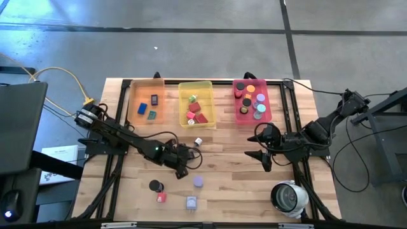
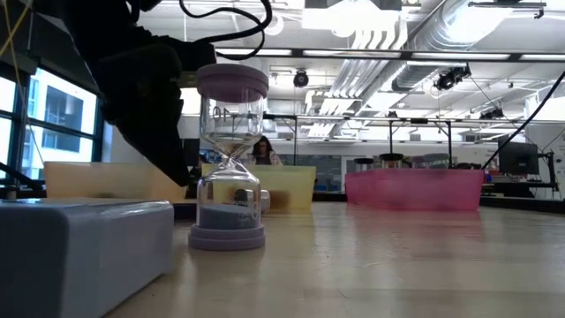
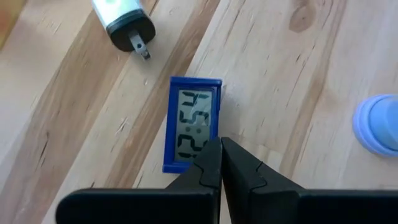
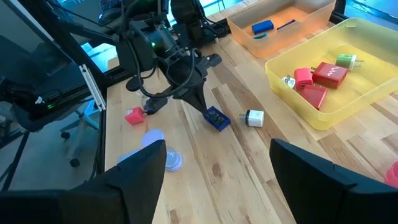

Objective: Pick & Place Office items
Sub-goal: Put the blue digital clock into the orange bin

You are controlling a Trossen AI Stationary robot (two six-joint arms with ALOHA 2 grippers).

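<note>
A flat blue rectangular clock (image 3: 192,124) with a grey digit screen lies on the pale, grainy wood table (image 3: 292,81), right under the left pincer (image 3: 220,163), whose dark pointed tips are pressed closed. Beyond it lies a small white plug (image 3: 123,18); bare planks surround it. The right pincer (image 4: 217,165) hangs open, well apart.
</note>
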